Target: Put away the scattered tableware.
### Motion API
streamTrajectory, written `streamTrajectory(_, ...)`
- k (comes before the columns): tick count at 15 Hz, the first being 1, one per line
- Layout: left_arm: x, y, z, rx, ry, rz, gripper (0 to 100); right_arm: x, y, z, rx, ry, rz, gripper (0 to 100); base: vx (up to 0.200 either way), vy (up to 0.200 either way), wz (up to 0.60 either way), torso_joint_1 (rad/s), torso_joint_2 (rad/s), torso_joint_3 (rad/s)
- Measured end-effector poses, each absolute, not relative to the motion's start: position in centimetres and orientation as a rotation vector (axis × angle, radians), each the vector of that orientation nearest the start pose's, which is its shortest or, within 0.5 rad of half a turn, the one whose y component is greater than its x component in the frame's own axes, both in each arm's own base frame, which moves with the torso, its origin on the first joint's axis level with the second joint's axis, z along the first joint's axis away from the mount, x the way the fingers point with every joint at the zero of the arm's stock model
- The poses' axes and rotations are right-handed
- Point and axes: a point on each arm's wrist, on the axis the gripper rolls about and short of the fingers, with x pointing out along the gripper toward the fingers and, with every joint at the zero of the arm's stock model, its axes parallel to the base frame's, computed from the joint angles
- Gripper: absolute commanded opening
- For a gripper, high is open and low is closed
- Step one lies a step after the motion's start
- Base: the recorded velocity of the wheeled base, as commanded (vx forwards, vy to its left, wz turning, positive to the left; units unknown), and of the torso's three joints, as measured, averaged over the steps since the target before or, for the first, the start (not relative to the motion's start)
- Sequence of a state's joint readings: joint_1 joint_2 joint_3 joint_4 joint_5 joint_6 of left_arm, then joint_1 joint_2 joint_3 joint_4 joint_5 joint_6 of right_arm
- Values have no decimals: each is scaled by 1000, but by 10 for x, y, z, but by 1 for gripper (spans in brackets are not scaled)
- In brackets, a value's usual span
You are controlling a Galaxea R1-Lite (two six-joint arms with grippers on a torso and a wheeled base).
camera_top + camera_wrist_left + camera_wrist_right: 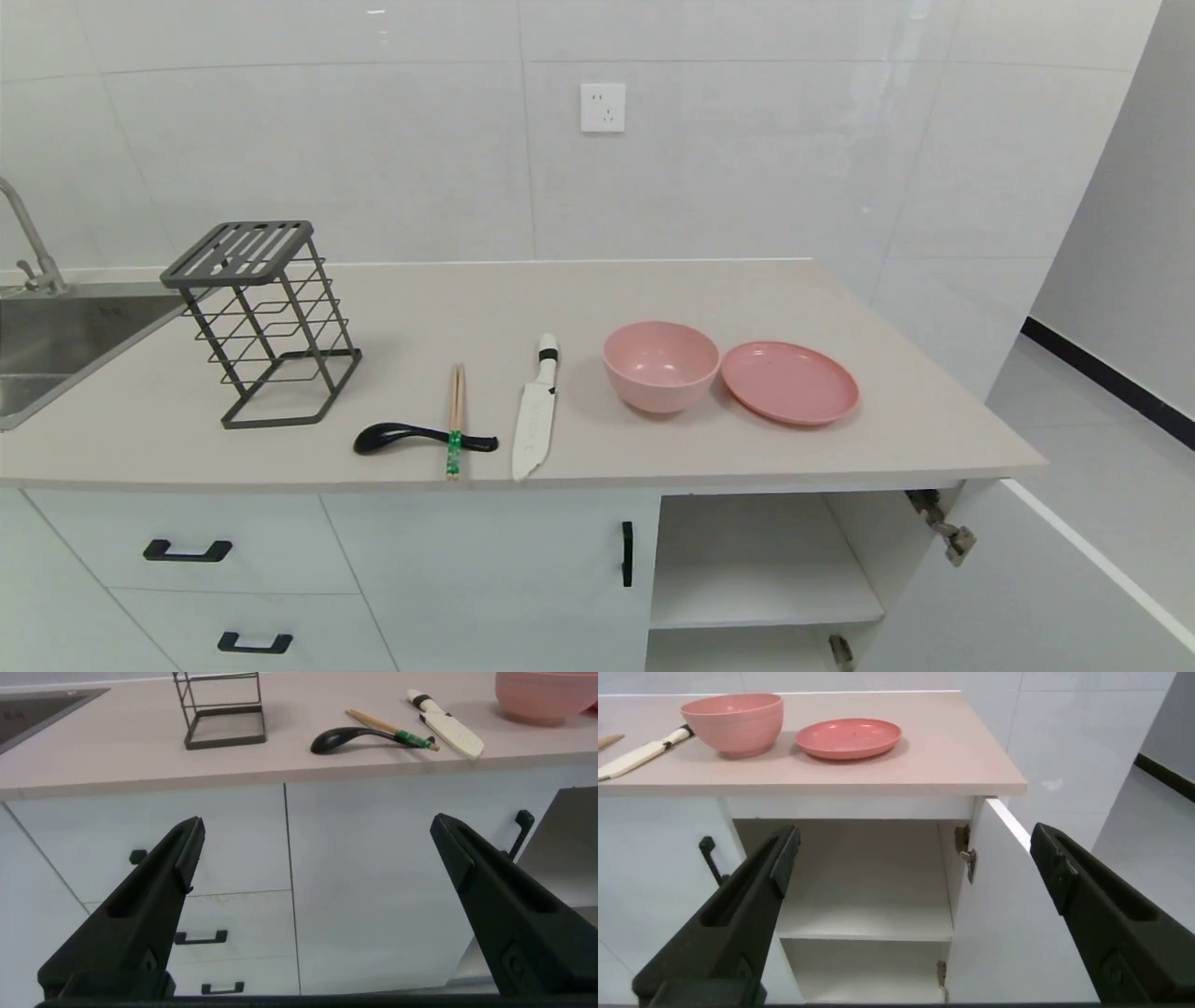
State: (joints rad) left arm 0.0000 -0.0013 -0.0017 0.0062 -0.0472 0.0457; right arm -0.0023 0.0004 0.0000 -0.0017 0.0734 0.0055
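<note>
The pink bowl (660,364) and the pink plate (789,381) sit just beside each other near the right end of the counter (579,289), a bit back from its front edge. Left of them lies a white knife (534,411), with its tip very close to the front edge. Next come the chopsticks (456,418), which lie across the handle of a black spoon (411,437) and reach almost to the front edge too. A wire rack (261,322) stands toward the left end, beside the sink (56,336). Under the bowl and plate, a cupboard (756,560) is open, with its door (1027,597) swung out to the right. My left gripper (318,829) hangs low in front of the drawers, fingers wide apart, with nothing in them. My right gripper (916,838) hangs in front of the open cupboard, also wide apart and holding nothing. I think a small bump could push the knife or chopsticks off the edge. If I lift the spoon first, the chopsticks may roll away. The plate is flat, so my fingers might slip on it. My right arm could also hit the open door.
</note>
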Motion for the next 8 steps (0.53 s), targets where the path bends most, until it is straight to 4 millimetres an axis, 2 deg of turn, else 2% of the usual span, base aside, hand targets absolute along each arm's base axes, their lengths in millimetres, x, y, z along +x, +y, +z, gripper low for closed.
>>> streamTrajectory(2,-23,-1,75,46,2,-48,100,-23,2,76,6,-1,71,100,0,0,0,11,-28,-16)
streamTrajectory(5,-23,-1,75,46,2,-48,100,-23,2,76,6,-1,70,100,0,0,0,155,-355,-186)
streamTrajectory(8,-23,-1,75,46,2,-45,100,-23,2,76,5,-1,70,100,0,0,0,72,-129,-72)
